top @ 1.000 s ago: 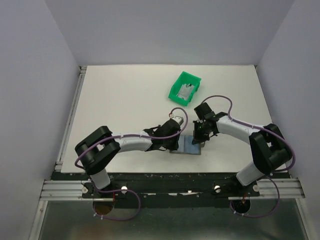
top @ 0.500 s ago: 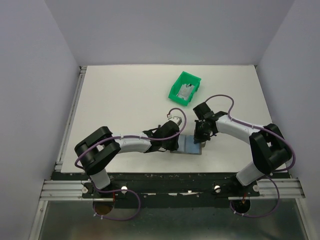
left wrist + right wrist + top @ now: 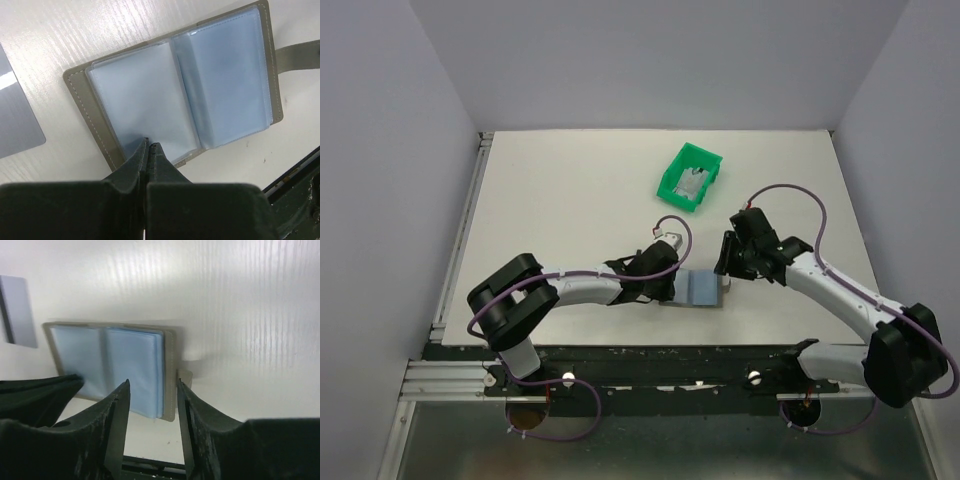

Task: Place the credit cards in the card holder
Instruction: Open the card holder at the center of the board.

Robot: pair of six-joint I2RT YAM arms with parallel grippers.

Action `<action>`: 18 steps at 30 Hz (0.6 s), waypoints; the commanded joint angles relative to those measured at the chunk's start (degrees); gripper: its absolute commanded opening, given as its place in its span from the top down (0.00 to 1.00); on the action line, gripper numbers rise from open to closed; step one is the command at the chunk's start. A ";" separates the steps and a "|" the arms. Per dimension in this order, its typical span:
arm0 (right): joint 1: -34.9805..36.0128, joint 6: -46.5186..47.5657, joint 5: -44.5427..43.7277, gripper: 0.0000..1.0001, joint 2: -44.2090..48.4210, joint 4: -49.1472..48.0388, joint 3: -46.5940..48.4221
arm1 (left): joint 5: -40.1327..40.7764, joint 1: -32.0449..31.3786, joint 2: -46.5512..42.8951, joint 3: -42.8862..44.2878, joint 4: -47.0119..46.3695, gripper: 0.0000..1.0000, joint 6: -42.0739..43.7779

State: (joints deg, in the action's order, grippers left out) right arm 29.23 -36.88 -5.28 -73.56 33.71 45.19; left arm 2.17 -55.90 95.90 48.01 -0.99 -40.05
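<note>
The card holder [image 3: 703, 290] lies open on the table, its light blue-grey sleeves [image 3: 150, 95] facing up and its grey-brown cover [image 3: 171, 375] around them. My left gripper [image 3: 150, 145] is shut, tips resting on the near edge of one sleeve page. My right gripper [image 3: 152, 385] is open, hanging just above the holder's edge by the snap tab [image 3: 186, 376], with nothing between its fingers. One credit card [image 3: 15, 115], grey with a dark stripe, lies flat beside the holder [image 3: 17, 310]. Another silver card [image 3: 692, 185] sits in the green bin.
The green plastic bin [image 3: 678, 190] stands behind the holder, toward the back of the white table. The table's dark front rail [image 3: 300, 185] runs close to the holder's near side. Grey walls enclose the table on three sides.
My right gripper has opened and pulled back from the card holder toward the right, its arm swinging outward. The left gripper stays shut on the same spot.
</note>
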 commanded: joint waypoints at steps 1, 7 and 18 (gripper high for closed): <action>-0.14 1.37 2.54 0.48 4.13 -3.83 0.60 | 1.69 -0.18 -0.45 1.65 3.45 1.00 1.47; -0.14 2.61 13.43 0.97 -0.26 -7.69 0.78 | 0.82 -0.26 -0.36 2.97 3.46 1.00 2.35; -0.14 -3.72 11.88 1.00 -11.33 -5.77 -0.71 | 0.20 -0.09 0.43 3.23 3.10 1.00 2.17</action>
State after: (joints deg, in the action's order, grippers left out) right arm 29.23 -37.58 9.74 -81.82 24.21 44.88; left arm 2.20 -55.90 95.92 50.24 1.85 -38.37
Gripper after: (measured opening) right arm 0.008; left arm 0.022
